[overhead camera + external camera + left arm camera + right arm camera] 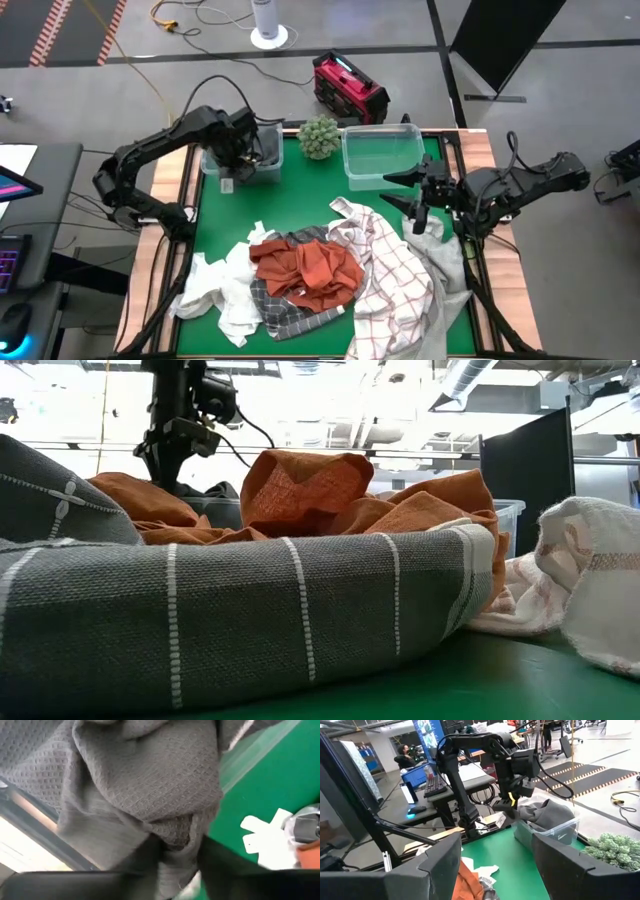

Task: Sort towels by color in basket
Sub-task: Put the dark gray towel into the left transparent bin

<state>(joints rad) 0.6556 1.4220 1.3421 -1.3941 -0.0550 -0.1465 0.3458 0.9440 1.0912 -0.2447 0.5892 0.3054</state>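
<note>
A pile of towels lies mid-table: rust-orange [305,270] on top, dark grey plaid [290,312] under it, white with grid lines [392,272] to its right, white [222,292] to its left, light grey [447,250] at the right edge. A dark grey towel [546,814] fills the small bin [250,160] at the far left. My left gripper [243,150] is over that bin, shut on this towel. My right gripper [402,192] hovers open near the clear bin [382,155], touching nothing. My left gripper pinches a fold of the dark grey towel [176,845] between its two fingers [146,865], several layers bunched together. It comes from above, pointing down into the bin. The rest of the towel lies heaped in the bin against its wall.
A green spiky ball [318,136] sits between the two bins at the far edge. A white tag hangs from the front side of the small bin. A red device [350,88] stands on the floor beyond the table. Bare mat shows between the pile and the bins.
</note>
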